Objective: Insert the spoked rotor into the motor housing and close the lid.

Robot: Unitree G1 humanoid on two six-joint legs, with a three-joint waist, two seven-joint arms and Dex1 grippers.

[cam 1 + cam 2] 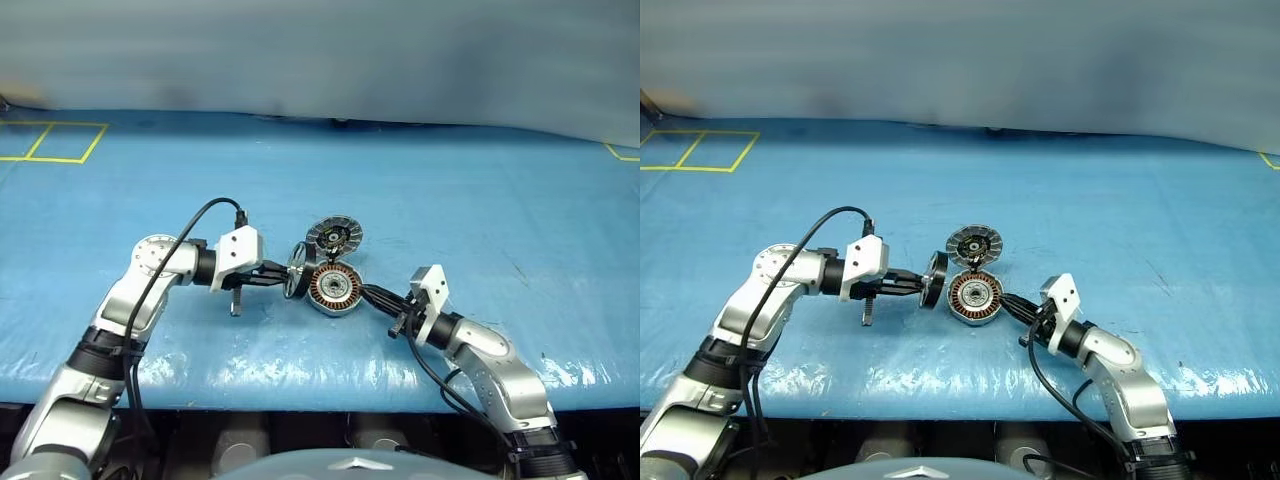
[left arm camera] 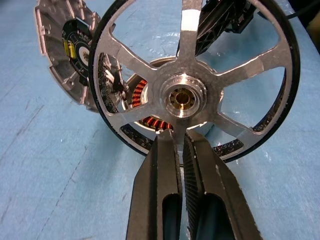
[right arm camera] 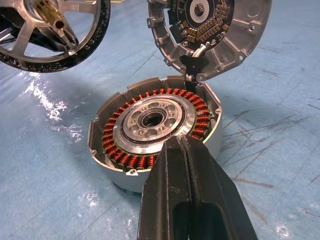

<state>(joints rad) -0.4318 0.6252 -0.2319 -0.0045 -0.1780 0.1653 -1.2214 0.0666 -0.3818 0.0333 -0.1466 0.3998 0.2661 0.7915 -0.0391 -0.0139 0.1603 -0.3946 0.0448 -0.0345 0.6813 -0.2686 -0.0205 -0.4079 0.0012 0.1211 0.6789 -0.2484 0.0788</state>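
Rotor point(image 2: 186, 95) pinched at one spoke by left gripper point(image 2: 181, 145), held on edge just beside motor housing point(image 3: 155, 127) on blue table point(image 1: 480, 200). Right gripper point(image 3: 184, 145) closed, tips at housing wall. Lid point(image 3: 210, 30) hinged open, tilted up.

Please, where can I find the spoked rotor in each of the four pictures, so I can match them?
Left eye view: spoked rotor just left of the motor housing, edge-on.
Right eye view: spoked rotor left of the housing, centre.
Left wrist view: spoked rotor, large, facing the camera, above the left hand.
Right wrist view: spoked rotor, upper left corner.
Shared landmark: the housing's copper windings.
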